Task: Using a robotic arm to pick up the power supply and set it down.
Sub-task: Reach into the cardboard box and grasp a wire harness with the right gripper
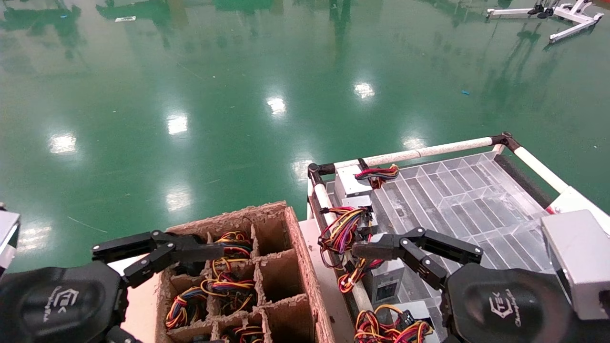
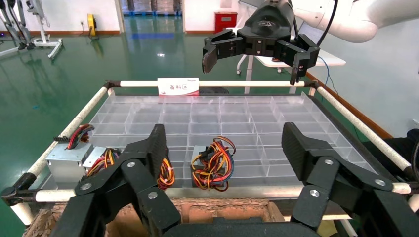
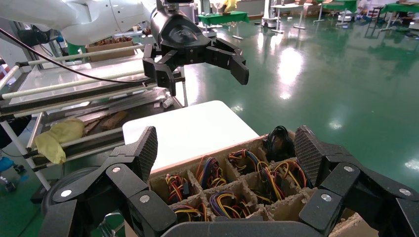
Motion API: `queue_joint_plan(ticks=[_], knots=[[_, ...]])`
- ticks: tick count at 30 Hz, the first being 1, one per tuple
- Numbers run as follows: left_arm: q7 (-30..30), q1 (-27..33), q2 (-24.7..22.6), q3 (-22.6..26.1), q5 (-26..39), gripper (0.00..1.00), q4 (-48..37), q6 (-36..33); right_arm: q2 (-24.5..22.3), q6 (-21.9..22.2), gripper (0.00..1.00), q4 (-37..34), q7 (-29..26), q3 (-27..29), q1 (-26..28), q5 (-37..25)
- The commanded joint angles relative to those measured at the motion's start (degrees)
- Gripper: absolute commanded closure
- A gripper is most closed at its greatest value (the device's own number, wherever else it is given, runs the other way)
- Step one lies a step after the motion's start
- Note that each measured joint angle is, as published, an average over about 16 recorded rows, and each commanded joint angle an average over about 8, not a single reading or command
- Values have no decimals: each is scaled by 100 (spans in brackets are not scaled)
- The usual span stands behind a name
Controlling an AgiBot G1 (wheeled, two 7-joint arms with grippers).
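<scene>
The power supply [image 1: 383,281], a silver-grey box with a dark socket and a red, yellow and orange wire loop, lies on the near left part of the clear tray [image 1: 457,190]. It also shows in the left wrist view [image 2: 207,160], just past the tray's rail. My right gripper [image 1: 376,267] hovers open over it, holding nothing, and appears from the front [image 2: 252,66] in the left wrist view. My left gripper [image 1: 209,259] hangs open and empty over the cardboard box [image 1: 281,228], also seen from across [image 3: 202,74].
Further like boxes line the tray's left edge, one with a red and black bundle [image 1: 340,228]. The box's compartments [image 3: 212,150] hold several wire bundles. White padded rails [image 1: 429,151] frame the tray. A white table [image 3: 188,131] stands under the box, and a shelf rack [image 3: 64,98] further left.
</scene>
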State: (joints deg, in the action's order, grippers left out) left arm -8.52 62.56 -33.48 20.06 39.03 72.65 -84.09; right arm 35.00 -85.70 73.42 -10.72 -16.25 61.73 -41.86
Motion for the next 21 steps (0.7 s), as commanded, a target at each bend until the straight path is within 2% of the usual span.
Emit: queue_joint_plan(ticks=[1, 7, 11, 16, 21], knots=[[0, 0, 0, 0, 0, 100, 0, 0, 0, 0, 0, -1, 0, -2, 1, 0], [0, 0, 0, 0, 0, 100, 0, 0, 6, 7, 0, -3, 0, -5, 2, -14], [0, 0, 0, 0, 0, 100, -1, 0, 94, 108, 0, -53, 9, -101, 115, -254], [1, 1, 0, 1, 0, 100, -1, -1, 411, 390, 0, -282, 33, -401, 590, -1027], [1, 1, 0, 1, 0, 100, -2, -1, 928, 672, 0, -684, 170, -805, 1220, -1986]])
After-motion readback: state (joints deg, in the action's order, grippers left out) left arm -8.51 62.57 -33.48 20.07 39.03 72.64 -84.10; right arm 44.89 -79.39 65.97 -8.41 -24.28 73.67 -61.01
